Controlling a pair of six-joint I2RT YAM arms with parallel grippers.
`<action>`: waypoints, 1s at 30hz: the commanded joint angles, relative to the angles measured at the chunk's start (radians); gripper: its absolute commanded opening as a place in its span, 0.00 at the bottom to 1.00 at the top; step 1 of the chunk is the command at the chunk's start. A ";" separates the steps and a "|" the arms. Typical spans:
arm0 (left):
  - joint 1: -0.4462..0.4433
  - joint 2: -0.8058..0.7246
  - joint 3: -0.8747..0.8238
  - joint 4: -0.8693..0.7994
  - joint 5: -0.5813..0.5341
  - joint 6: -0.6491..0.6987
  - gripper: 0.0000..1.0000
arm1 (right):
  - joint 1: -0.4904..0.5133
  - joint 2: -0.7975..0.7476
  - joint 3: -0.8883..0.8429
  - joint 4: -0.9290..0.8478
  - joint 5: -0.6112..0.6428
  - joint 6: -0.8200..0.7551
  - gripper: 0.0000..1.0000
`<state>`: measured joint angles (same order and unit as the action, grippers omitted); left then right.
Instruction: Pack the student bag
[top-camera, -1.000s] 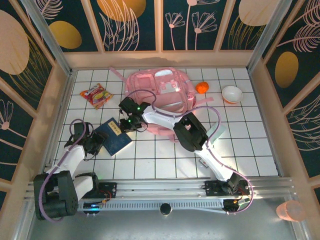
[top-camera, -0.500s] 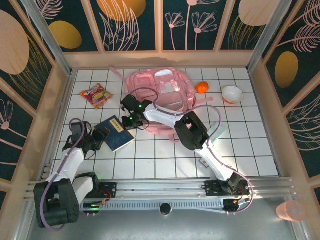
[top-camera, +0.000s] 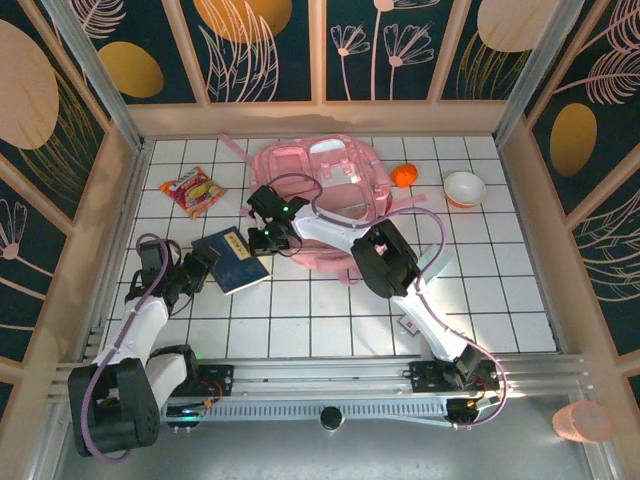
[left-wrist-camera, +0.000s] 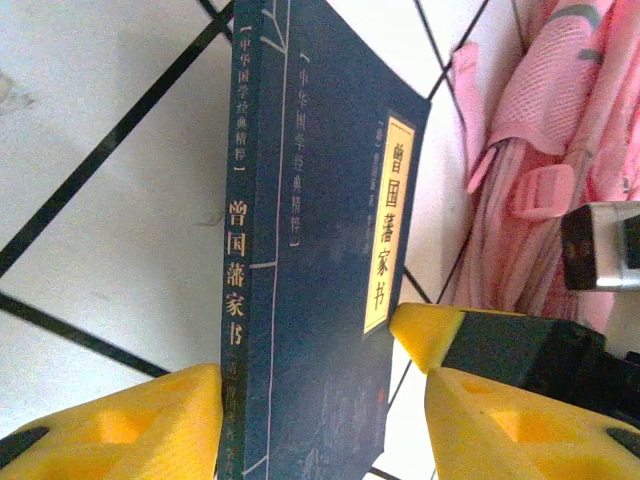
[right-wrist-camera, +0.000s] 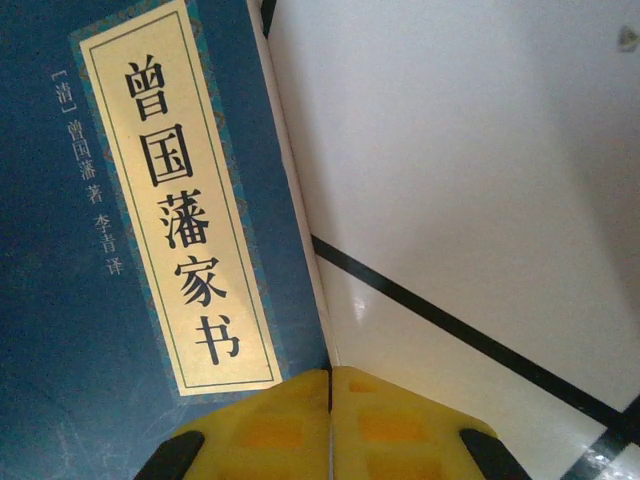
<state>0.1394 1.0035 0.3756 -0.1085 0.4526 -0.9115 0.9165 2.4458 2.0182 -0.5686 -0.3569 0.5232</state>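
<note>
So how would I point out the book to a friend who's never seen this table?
Find the big pink student bag at the back of the white tiled table. Just off the bag's near-left corner is the dark blue book. It is the only dark rectangle there, with a cream strip of Chinese characters on its cover, unlike the crinkly red snack packet further back.

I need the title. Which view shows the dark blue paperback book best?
Right wrist: the dark blue paperback book shows its cream title label large and sharp. Left wrist foreshortens it; top external shows it tiny.
</note>
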 joint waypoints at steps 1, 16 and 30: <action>-0.020 0.013 0.014 0.124 0.195 -0.040 0.54 | 0.035 0.010 -0.039 0.021 -0.082 0.036 0.07; -0.021 0.064 0.067 0.041 0.138 0.047 0.41 | 0.015 -0.036 -0.040 0.053 -0.093 0.070 0.08; -0.021 0.057 0.214 -0.215 -0.114 0.223 0.08 | -0.042 -0.269 -0.182 0.194 -0.055 0.114 0.31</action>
<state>0.1211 1.0866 0.5308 -0.2569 0.4053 -0.7486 0.8978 2.3039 1.8763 -0.4622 -0.4183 0.6197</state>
